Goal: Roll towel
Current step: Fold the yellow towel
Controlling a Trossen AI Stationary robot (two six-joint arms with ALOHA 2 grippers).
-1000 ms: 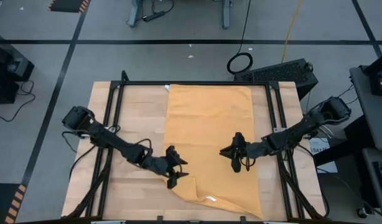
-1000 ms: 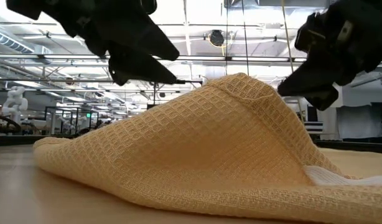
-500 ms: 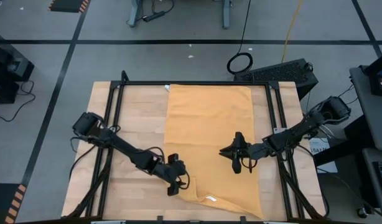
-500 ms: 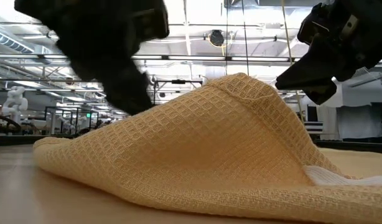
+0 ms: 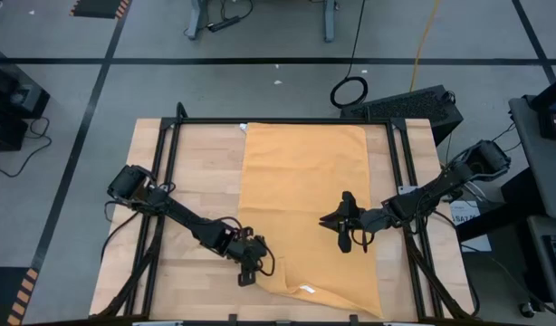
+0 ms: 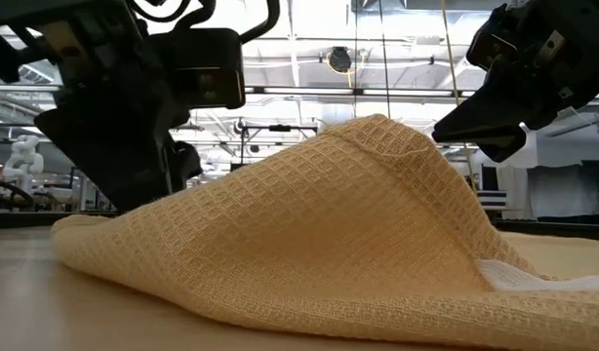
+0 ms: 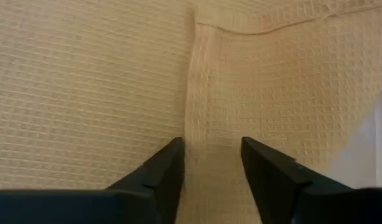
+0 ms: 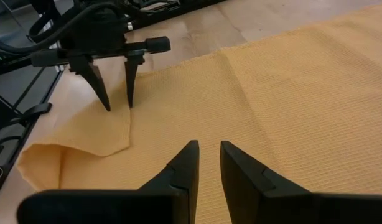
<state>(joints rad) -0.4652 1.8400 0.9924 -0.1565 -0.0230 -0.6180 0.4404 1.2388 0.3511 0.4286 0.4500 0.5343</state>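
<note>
The mustard towel (image 5: 305, 199) lies spread flat down the middle of the table, from its far edge to its near edge. Its near left corner (image 5: 282, 282) is folded over, so the white tag (image 5: 307, 290) shows. My left gripper (image 5: 248, 274) points down at that fold's left edge. Its open fingers stand on either side of the hem (image 7: 209, 124), which also shows in the right wrist view (image 8: 117, 107). In the low view the towel's hump (image 6: 309, 224) hides the fingertips. My right gripper (image 5: 325, 221) hovers over the towel's right half. It is empty, with a narrow gap between its fingers (image 8: 208, 149). My left gripper comes from above, pointing steeply down, one fingertip (image 7: 169, 158) on each side of the hem strip (image 7: 211, 180) at the folded corner. The cloth between them lies flat. Whether the tips press on the towel I cannot tell.
Bare wood (image 5: 192, 181) lies to the left of the towel. Black frame rails (image 5: 165, 172) run along both sides of the table, with another (image 5: 405, 172) along the far edge. A dark device (image 5: 409, 104) sits on the floor beyond the far right corner.
My left gripper has sunk toward the table's near edge onto the folded corner. It has tipped from nearly level to steeply downward. The towel has kept its shape, and my right arm has stayed where it was.
</note>
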